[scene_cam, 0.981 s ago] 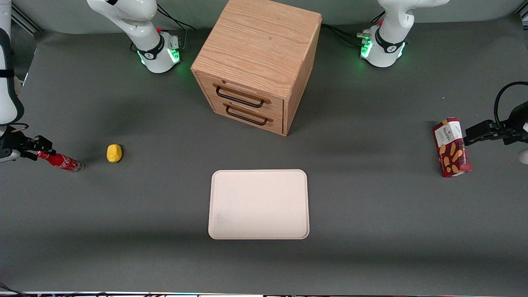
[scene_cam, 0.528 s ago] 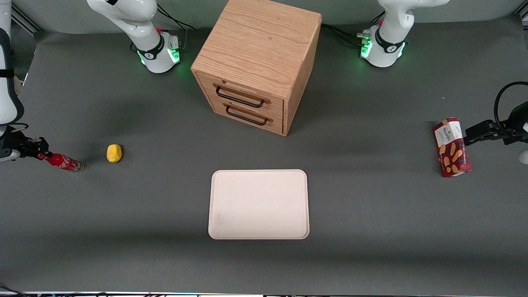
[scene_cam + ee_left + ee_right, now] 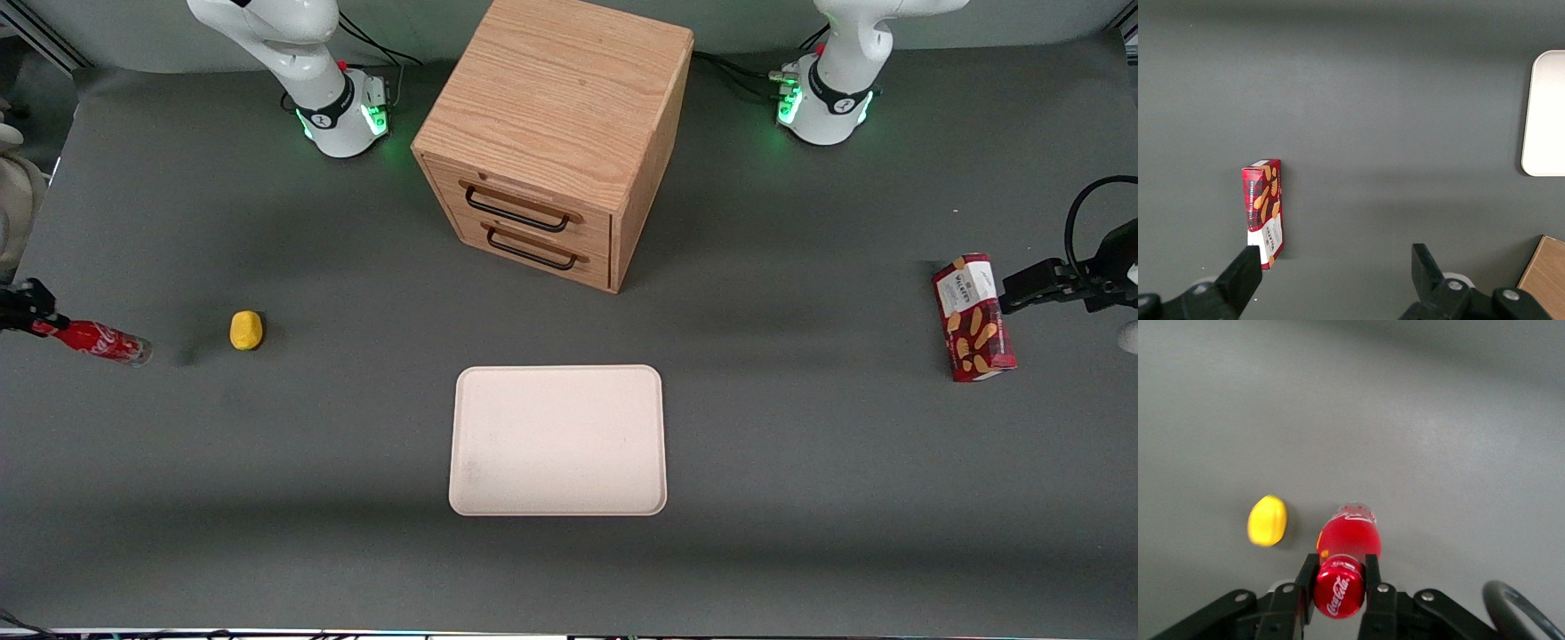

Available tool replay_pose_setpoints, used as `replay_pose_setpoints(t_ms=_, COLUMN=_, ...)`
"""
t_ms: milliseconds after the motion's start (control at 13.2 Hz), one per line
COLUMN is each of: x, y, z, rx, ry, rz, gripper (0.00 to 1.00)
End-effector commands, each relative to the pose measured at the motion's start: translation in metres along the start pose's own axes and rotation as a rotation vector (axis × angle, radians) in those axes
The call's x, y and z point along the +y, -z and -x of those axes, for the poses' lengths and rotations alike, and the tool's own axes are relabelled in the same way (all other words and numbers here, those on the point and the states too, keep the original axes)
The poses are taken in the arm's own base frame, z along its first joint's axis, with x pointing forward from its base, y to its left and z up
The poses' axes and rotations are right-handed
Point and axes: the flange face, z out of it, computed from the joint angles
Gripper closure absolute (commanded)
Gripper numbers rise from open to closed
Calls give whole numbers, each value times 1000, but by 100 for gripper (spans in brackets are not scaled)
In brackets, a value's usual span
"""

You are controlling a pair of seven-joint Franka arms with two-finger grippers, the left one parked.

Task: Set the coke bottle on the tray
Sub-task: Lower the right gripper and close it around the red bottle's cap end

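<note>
The small red coke bottle [image 3: 93, 342] hangs tilted above the table at the working arm's end, held by its cap end. My gripper [image 3: 34, 313] is shut on it at the edge of the front view. In the right wrist view the red cap with white script [image 3: 1338, 590] sits clamped between my two black fingers [image 3: 1305, 577], and the bottle's body [image 3: 1350, 533] points away toward the table. The pale cream-pink tray [image 3: 557, 440] lies flat near the table's middle, nearer the front camera than the cabinet, well apart from the bottle; its edge also shows in the left wrist view [image 3: 1545, 113].
A yellow lump [image 3: 246, 330] lies on the table between the bottle and the tray, also seen in the right wrist view [image 3: 1267, 520]. A wooden two-drawer cabinet [image 3: 556, 133] stands farther back. A dark red snack box [image 3: 973, 317] lies toward the parked arm's end.
My gripper has carried the bottle up off the table and farther toward the working arm's end, away from the yellow lump. The tray and the other things have not moved.
</note>
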Motion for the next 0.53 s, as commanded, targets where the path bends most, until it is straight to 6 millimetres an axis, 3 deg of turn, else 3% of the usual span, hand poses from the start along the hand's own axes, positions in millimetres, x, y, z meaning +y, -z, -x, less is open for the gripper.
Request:
replay_pose_setpoints(t_ms=0, x=-22, y=89, z=-15, rx=-48, ry=6, rz=24, gripper=84)
replay_pose_setpoints(t_ms=302, x=-68, y=201, z=-22, rx=-98, ry=-7, rz=95, gripper=84)
replay_pose_setpoints(t_ms=453, x=-89, y=230, z=-24, rx=-105, ry=-24, rz=106, gripper=84)
